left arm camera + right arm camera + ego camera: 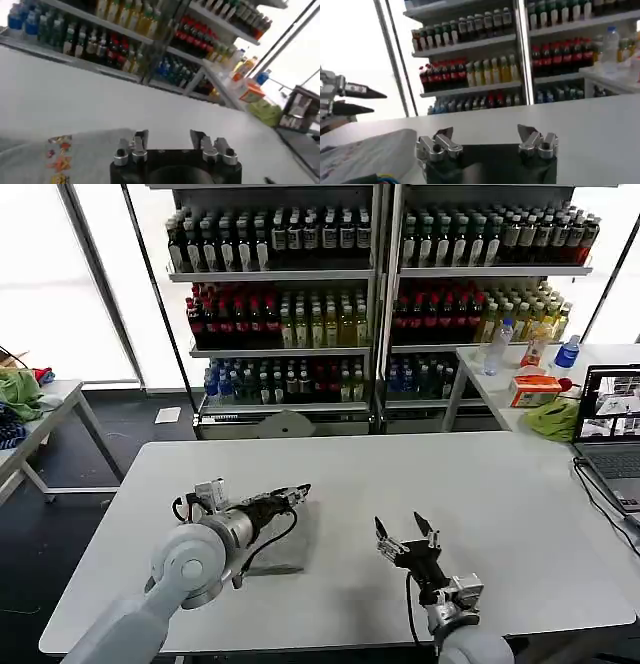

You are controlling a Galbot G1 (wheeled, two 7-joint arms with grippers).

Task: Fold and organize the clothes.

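Work surface: broad white rectangular table (500,474), matte top.

Item 1: light grey cotton shirt (287,546), folded into a compact flat rectangle, lying on the table left of centre, toward the near edge. In the left wrist view the same shirt (75,150) shows a small multicoloured print (60,155) in orange, red and yellow on its upper face. In the right wrist view an edge of the grey cloth (365,155) lies beside the right gripper's body.

Item 2: left gripper (300,494), black, two-fingered, on a silver wrist. It is over the far edge of the folded shirt, pointing toward the table's middle. Its jaws stand apart with nothing between them; the left wrist view (169,139) shows bare table between the fingertips.

Item 3: right gripper (407,532), black, two-fingered, over bare table right of the shirt and clear of it. The jaws are spread wide and empty, as the right wrist view (485,134) confirms.

Surroundings: metal shelving (378,294) stocked with rows of bottled drinks behind the table; an open laptop (612,429) at the table's right edge; a bright green cloth heap (552,419) just beside the laptop.
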